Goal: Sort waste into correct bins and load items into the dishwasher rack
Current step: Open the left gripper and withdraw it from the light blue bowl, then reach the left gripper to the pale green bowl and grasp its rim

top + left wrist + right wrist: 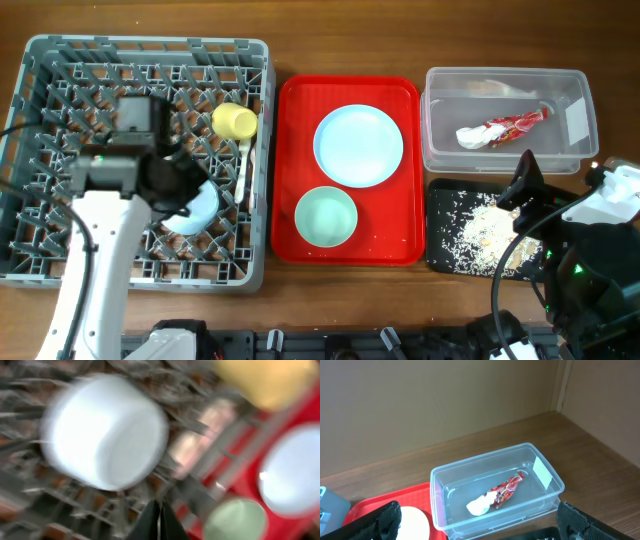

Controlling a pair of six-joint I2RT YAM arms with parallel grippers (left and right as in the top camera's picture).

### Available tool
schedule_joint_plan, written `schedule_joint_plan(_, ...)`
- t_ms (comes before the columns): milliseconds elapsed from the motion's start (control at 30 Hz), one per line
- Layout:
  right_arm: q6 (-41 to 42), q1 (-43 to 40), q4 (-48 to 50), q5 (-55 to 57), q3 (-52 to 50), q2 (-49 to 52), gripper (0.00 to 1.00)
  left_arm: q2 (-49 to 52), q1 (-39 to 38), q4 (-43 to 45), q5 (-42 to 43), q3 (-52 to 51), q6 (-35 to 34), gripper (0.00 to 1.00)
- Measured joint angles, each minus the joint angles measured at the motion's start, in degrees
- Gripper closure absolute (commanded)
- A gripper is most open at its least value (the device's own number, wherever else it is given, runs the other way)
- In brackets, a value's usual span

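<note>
- Mint-green bowl [326,216] sits upright on the red tray [293,120], in the half nearer the robot. The pale blue plate [358,146] lies flat in the tray's farther half, just beside the bowl. Both have yet to be loaded.
- Handling, as a judgement: both look like light, stiff, smooth plastic, so they are likely to be slippery. The bowl is best pinched at the rim, one finger inside and one outside. The plate lies flat, so only its raised edge offers a hold.
- Edges: the tray's raised lip has to be cleared, then the wall of the dishwasher rack [60,70], which stands on the robot's left of the tray.
- Room: the rack's tray-side rows carry the yellow cup [235,121], white cutlery [245,165] and the pale blue-white bowl [200,208]. The rows farther from the tray look free.
- Left tool [159,521] is closed on nothing, over the rack beside the pale blue-white bowl.
- Right tool [484,522] is spread wide and empty. It hovers on the tray's other side over the black tray [440,250] of crumbs [480,235], near the clear tub [505,72] holding the wrapper [515,125] and napkin [472,137].
</note>
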Motion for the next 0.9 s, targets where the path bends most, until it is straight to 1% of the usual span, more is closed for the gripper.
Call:
schedule_joint_plan(67,0.0,0.0,0.0,0.0,0.0,0.0,0.01,0.1,-5.0,2.0,2.9,0.0,0.9,0.95)
schedule_joint_plan(167,0.0,0.0,0.0,0.0,0.0,0.0,0.0,0.6,-12.7,4.9,5.3,0.0,1.6,0.91)
schedule_joint_plan(267,0.0,0.0,0.0,0.0,0.0,0.0,0.0,2.4,-21.1,8.5,6.4,0.0,1.8,0.91)
schedule_joint_plan(333,0.0,0.0,0.0,0.0,0.0,0.0,0.0,3.7,-24.7,9.8,6.4,0.0,1.7,0.9)
schedule_joint_plan(400,0.0,0.0,0.0,0.0,0.0,0.0,0.0,7.0,-31.2,12.9,6.1,0.0,1.5,0.89)
schedule_joint_plan(467,0.0,0.0,0.0,0.0,0.0,0.0,0.0,9.2,-34.8,15.9,5.2,-0.1,1.6,0.86)
schedule_joint_plan(533,0.0,0.0,0.0,0.0,0.0,0.0,0.0,12.8,-39.6,20.0,4.2,-0.1,1.5,0.86)
schedule_joint_plan(700,0.0,0.0,0.0,0.0,0.0,0.0,0.0,20.7,-46.7,26.5,1.4,-0.1,1.4,0.86)
schedule_joint_plan(900,0.0,0.0,0.0,0.0,0.0,0.0,0.0,27.1,-50.9,28.4,-3.9,-0.1,1.4,0.87)
